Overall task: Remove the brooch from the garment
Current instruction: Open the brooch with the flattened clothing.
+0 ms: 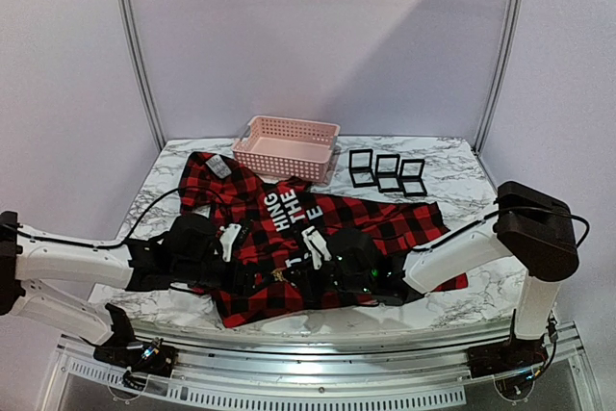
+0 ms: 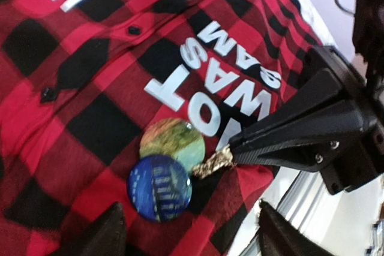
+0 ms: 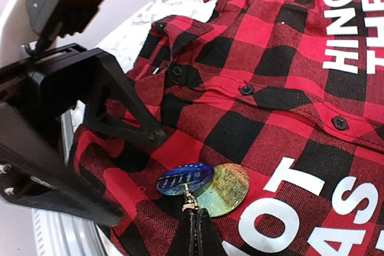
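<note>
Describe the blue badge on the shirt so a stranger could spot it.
On the red-and-black plaid shirt, along its near edge, two round badges overlap beside the gold clasp in the right pincer. Pick the dark blue badge, not the greenish-gold badge.

Top view: soft, even light, diagonal bright patch on back wall (image 1: 289, 26), faint shadows on table (image 1: 462, 156). Wrist views: garment (image 2: 90, 118) sharp mid-frame, colours saturated, close foreground blurred, table edge blown white.
</note>
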